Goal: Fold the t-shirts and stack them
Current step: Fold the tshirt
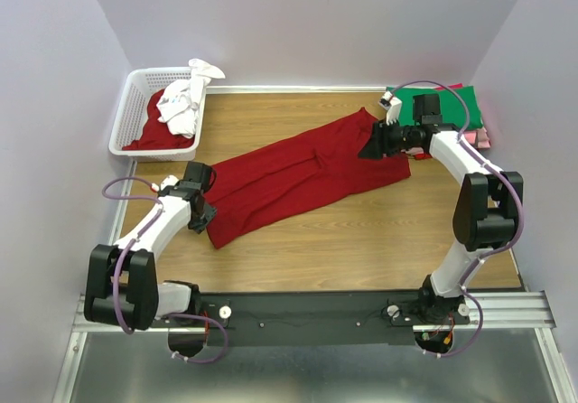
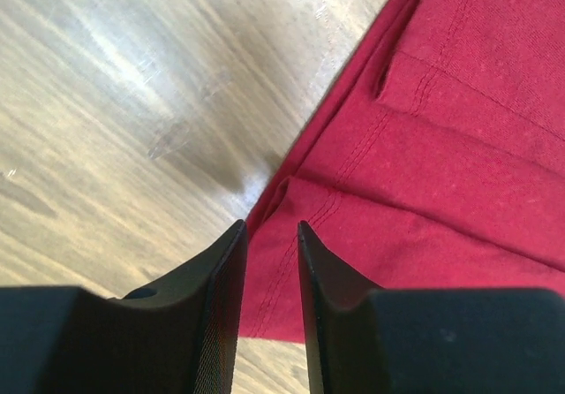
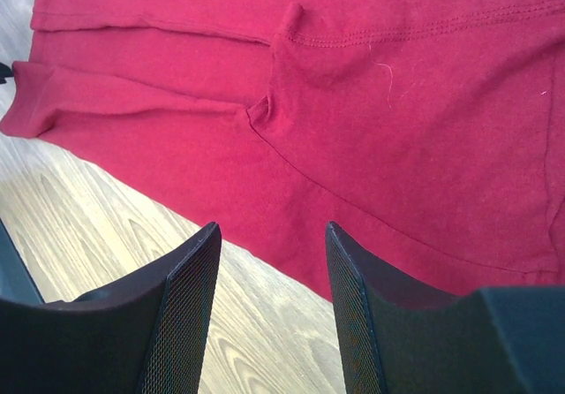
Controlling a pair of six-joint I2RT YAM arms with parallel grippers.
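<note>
The dark red soft cloth t-shirt (image 1: 302,173) lay on the wooden bench (image 1: 379,240) at mid-frame, its long axis running from lower left to upper right. The left tool (image 1: 208,213), jaws narrow, met its lower-left end; whether it gripped was unclear. The right tool (image 1: 372,143), wide and empty, hovered over the upper-right end.

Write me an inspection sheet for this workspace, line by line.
Surface: wooden table, some light glare.
Job's things: dark red t-shirt spread diagonally mid-table; green t-shirt tops the folded stack far right; white t-shirt and red garment in the basket.
Clutter: white lattice basket, far left corner.
Grippers: left gripper narrowly parted at the dark red t-shirt's hem, grip unclear; right gripper open above its other end.
Cables: purple cables looped along both arms, off the cloth.
Surroundings: pale walls; metal rail at near edge.
</note>
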